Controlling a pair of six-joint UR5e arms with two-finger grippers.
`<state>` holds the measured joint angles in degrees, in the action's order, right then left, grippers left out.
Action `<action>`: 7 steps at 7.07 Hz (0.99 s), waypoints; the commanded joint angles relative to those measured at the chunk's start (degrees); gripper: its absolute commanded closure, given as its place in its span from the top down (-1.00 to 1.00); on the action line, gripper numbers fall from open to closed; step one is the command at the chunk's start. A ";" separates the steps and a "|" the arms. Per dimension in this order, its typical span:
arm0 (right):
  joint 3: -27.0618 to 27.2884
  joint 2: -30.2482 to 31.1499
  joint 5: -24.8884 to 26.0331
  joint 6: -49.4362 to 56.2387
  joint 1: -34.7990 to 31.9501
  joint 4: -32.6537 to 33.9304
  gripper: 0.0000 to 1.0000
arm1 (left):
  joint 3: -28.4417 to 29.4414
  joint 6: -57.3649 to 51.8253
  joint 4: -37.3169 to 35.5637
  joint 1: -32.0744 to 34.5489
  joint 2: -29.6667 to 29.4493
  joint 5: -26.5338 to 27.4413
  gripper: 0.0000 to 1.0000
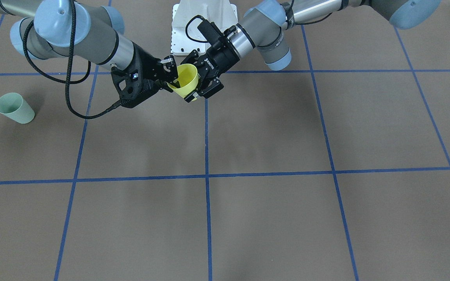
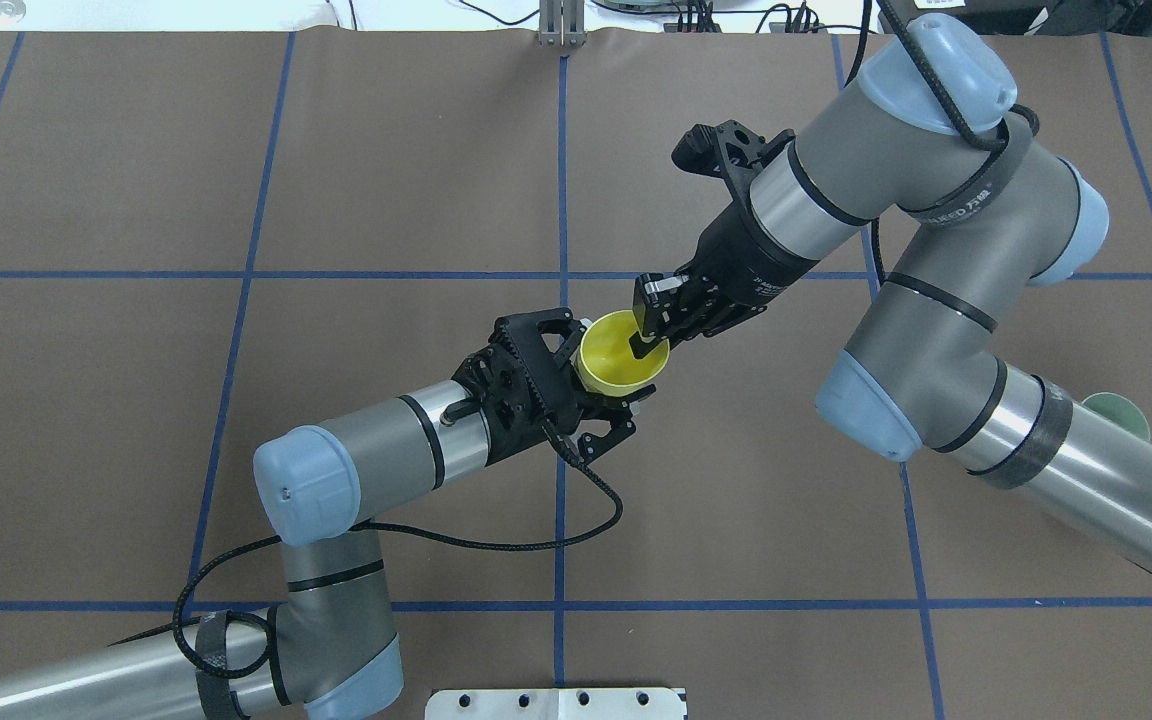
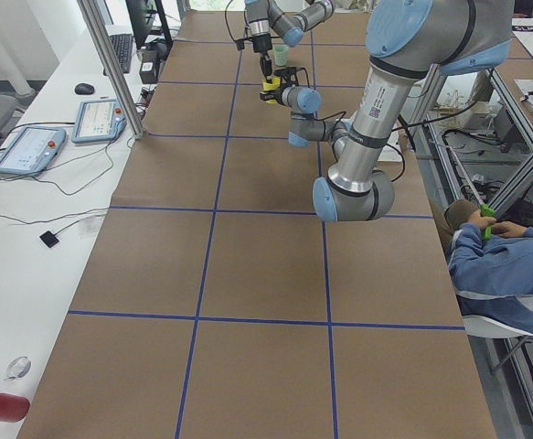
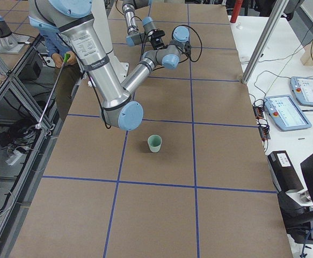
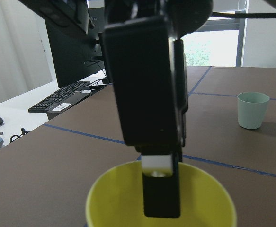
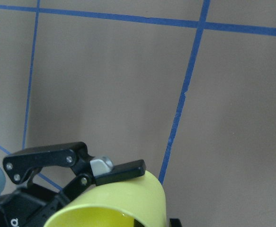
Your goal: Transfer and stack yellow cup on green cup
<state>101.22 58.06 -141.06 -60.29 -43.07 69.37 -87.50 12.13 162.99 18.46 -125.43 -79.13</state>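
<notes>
Your yellow cup (image 2: 611,352) hangs tilted in the air above the worktop (image 1: 248,136), with the left hand (image 2: 606,372) clamped across its body. The right hand (image 2: 648,335) straddles the rim, one finger inside; whether it grips, you cannot tell. The cup looks light, thin and slick, so pinch the rim wall gently. The green cup (image 1: 15,108) stands upright, well apart.

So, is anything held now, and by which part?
The yellow cup, in the air: the left gripper clasps its side wall. The right gripper straddles its rim, one finger inside; whether it grips cannot be told.
</notes>
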 commanded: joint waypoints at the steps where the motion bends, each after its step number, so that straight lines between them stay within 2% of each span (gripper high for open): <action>1: -0.06 0.03 -0.09 0.08 0.01 -0.11 -1.00 | 0.05 0.00 0.04 -0.18 -0.25 0.55 -0.09; 3: -0.06 0.47 -1.23 0.00 -0.60 -0.03 -1.00 | 0.05 0.79 1.00 -2.62 -0.25 3.35 0.86; 4: -0.06 0.56 -3.07 -2.09 -2.44 0.06 -1.00 | -1.16 1.14 1.10 -2.99 -0.25 3.89 0.98; 7: 0.29 5.29 -9.21 -2.11 -9.20 0.15 -1.00 | -2.40 3.07 1.10 -3.17 0.19 4.07 0.98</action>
<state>101.21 61.34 -147.60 -62.37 -49.30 69.46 -89.46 14.73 164.08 15.42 -125.47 -75.25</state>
